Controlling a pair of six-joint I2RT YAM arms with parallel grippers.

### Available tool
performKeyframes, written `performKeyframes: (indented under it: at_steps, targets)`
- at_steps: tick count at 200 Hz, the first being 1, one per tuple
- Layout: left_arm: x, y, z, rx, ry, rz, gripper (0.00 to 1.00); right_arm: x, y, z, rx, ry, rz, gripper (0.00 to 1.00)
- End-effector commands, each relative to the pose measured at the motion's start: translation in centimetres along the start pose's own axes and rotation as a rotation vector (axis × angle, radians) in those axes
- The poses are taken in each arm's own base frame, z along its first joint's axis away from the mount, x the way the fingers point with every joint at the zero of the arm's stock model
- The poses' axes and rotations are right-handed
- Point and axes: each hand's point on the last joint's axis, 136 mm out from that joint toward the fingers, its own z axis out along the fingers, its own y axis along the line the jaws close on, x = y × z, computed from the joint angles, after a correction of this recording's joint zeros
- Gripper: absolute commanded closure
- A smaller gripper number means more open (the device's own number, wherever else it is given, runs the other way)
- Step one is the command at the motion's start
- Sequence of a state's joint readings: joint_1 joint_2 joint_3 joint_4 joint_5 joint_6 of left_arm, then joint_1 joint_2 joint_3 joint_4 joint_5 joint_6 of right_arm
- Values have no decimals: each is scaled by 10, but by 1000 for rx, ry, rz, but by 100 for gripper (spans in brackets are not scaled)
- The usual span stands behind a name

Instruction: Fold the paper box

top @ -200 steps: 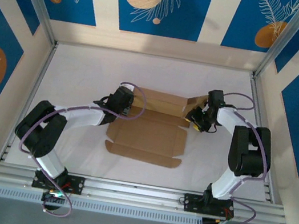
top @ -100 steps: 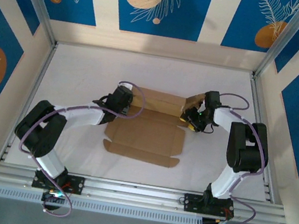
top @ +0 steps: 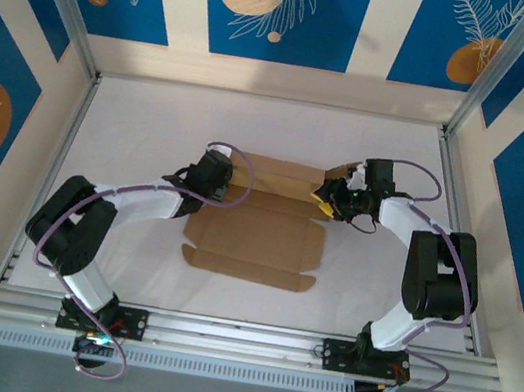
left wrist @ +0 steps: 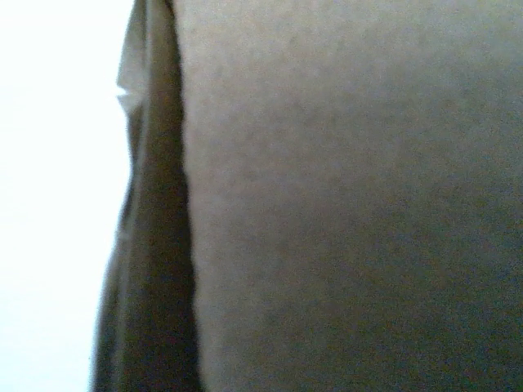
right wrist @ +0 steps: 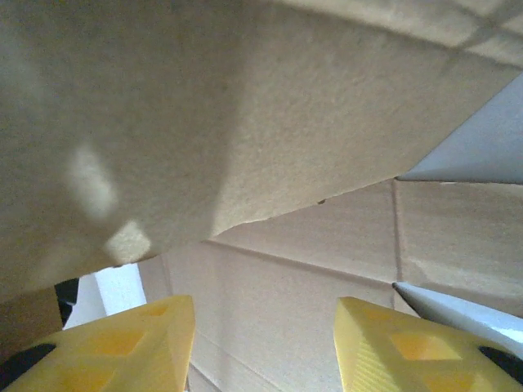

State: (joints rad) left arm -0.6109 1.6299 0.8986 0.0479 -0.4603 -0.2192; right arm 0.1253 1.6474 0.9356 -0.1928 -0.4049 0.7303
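Note:
The paper box [top: 255, 235] lies mostly flat as brown cardboard in the middle of the white table. Its right rear flap [top: 339, 176] is tilted up. My right gripper [top: 328, 201] is at that flap. In the right wrist view its yellow fingers [right wrist: 139, 347] stand apart and the right gripper [right wrist: 263, 327] is open, with the raised flap [right wrist: 204, 122] above it and a flat panel [right wrist: 294, 269] beyond. My left gripper [top: 212, 177] rests at the box's left rear corner; cardboard [left wrist: 343, 204] presses close against its camera and its jaws are hidden.
The table [top: 152, 126] is white, fenced by aluminium posts and a rail [top: 237, 339] along the near edge. Blue patterned walls stand on three sides. Bare table lies behind the box and on both outer sides.
My right gripper has shifted a little left and back at the raised flap, and its elbow has swung right. The left arm has stayed put.

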Motion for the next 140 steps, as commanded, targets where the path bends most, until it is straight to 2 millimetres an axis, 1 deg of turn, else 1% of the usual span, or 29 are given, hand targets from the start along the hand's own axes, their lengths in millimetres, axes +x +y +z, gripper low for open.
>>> performKeyframes:
  at_steps: [1,12,30,54,74,99,140]
  targets:
    - [5,-4,-3,22,26,12,100,7,0,9,-12,43,15,52]
    - [5,-2,-3,14,26,14,100,3,-8,3,59,-1,-5,52]
    - [5,-2,-3,12,27,16,100,-6,-23,-12,193,-75,-42,51]
    - [3,-2,-3,14,22,15,100,-13,-40,-18,323,-77,-104,51]
    - [3,-3,-4,15,21,15,100,-16,-48,-14,378,-57,-137,50]
    - [2,-3,-4,15,21,17,100,-17,-54,-5,385,-37,-153,46]
    - [2,-2,-4,15,19,12,100,-5,-60,16,378,42,-161,42]
